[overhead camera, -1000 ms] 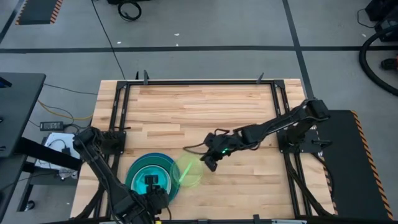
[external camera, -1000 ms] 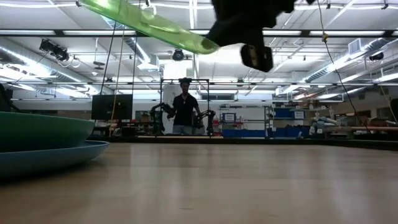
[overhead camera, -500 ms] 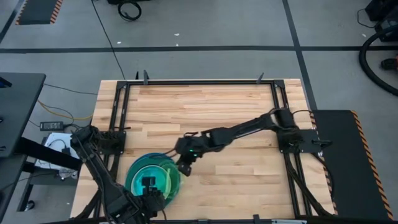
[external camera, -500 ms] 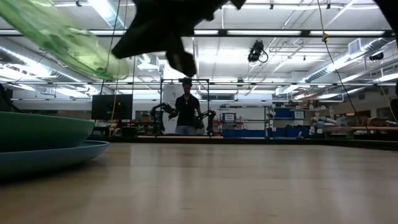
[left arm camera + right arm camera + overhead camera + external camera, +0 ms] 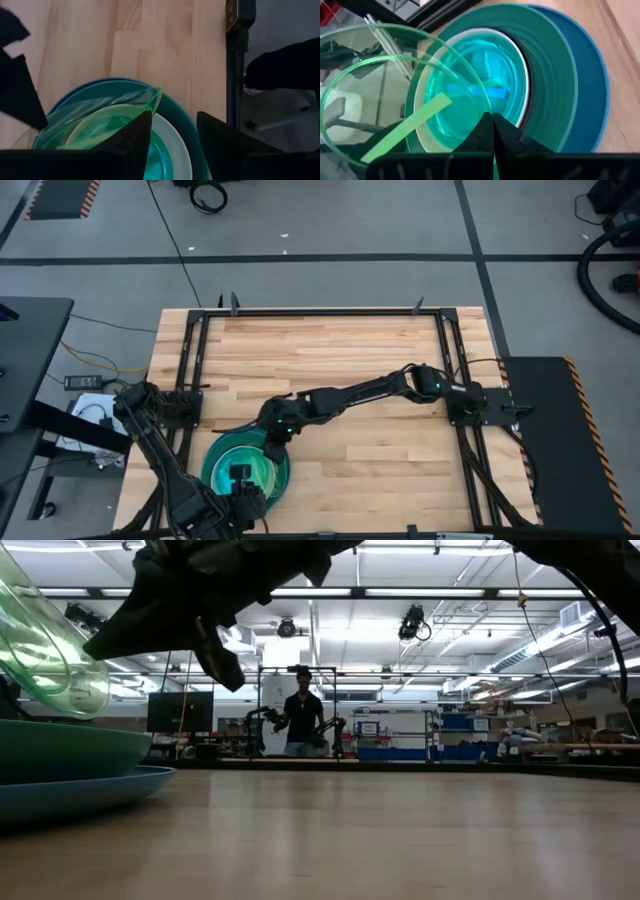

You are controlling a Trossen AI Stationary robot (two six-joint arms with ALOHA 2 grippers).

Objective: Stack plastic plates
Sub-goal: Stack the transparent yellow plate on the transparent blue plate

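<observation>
A stack of plates lies near the table's near left corner: a large blue plate (image 5: 594, 95) at the bottom, then a teal one (image 5: 555, 60), a white rim (image 5: 523, 102) and translucent cyan (image 5: 485, 75) on top. My right gripper (image 5: 272, 442) reaches over the stack from the right, shut on a lime-green plate (image 5: 380, 105) that slants steeply above the stack (image 5: 45, 650). My left gripper (image 5: 172, 137) hovers open over the stack's near side (image 5: 240, 478), touching nothing. The black plate is hidden. My right gripper pinches the lime-green plate at its rim (image 5: 487, 107) between its two shut fingers (image 5: 507, 132), coming slantwise from the table's right and above. The plate is tilted steeply, its free side raised (image 5: 20, 610). Whether its lower edge (image 5: 90, 705) touches the stack I cannot tell.
The wooden table (image 5: 340, 360) stretches away right of and beyond the stack, framed by black rails (image 5: 320, 312). In the low view a person (image 5: 302, 720) stands in the room far behind the table.
My right gripper has swung toward the table's left and near edge, carrying the lime-green plate from the bare wood right of the stack to above it. The plate has tipped from a shallow slant to a steep one and come lower, close over the teal plate.
</observation>
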